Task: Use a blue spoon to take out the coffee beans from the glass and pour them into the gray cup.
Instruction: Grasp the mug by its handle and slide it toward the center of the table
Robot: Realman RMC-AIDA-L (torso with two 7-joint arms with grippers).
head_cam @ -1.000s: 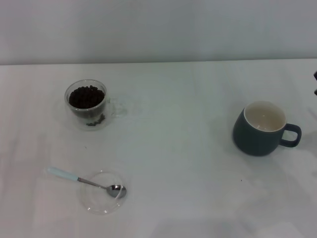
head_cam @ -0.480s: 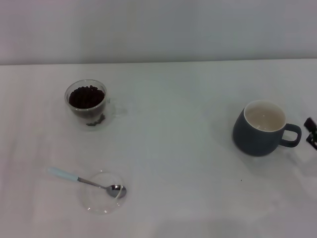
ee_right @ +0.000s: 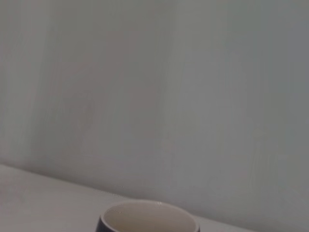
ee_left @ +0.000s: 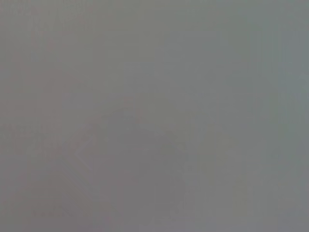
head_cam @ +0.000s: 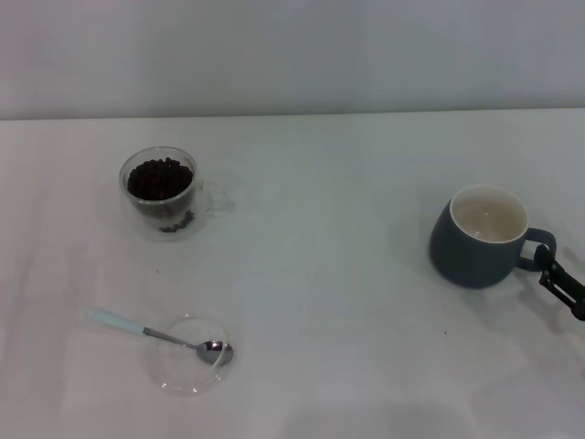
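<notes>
The blue spoon [head_cam: 155, 333] lies at the near left, its metal bowl resting on a flat clear glass saucer [head_cam: 188, 367] and its pale blue handle pointing left. The glass [head_cam: 161, 191] holding the coffee beans [head_cam: 159, 178] stands at the far left. The gray cup [head_cam: 484, 236] stands at the right with its handle to the right; its rim also shows in the right wrist view [ee_right: 148, 220]. My right gripper [head_cam: 559, 283] enters from the right edge, just beside the cup's handle. My left gripper is out of view; the left wrist view shows only a plain grey blur.
The white table [head_cam: 329, 302] runs to a pale wall at the back. A few loose beans lie inside the glass's outer wall near its base [head_cam: 174, 222].
My right gripper has come in from the right edge and moved left and down, ending beside the gray cup's handle. Nothing else has moved.
</notes>
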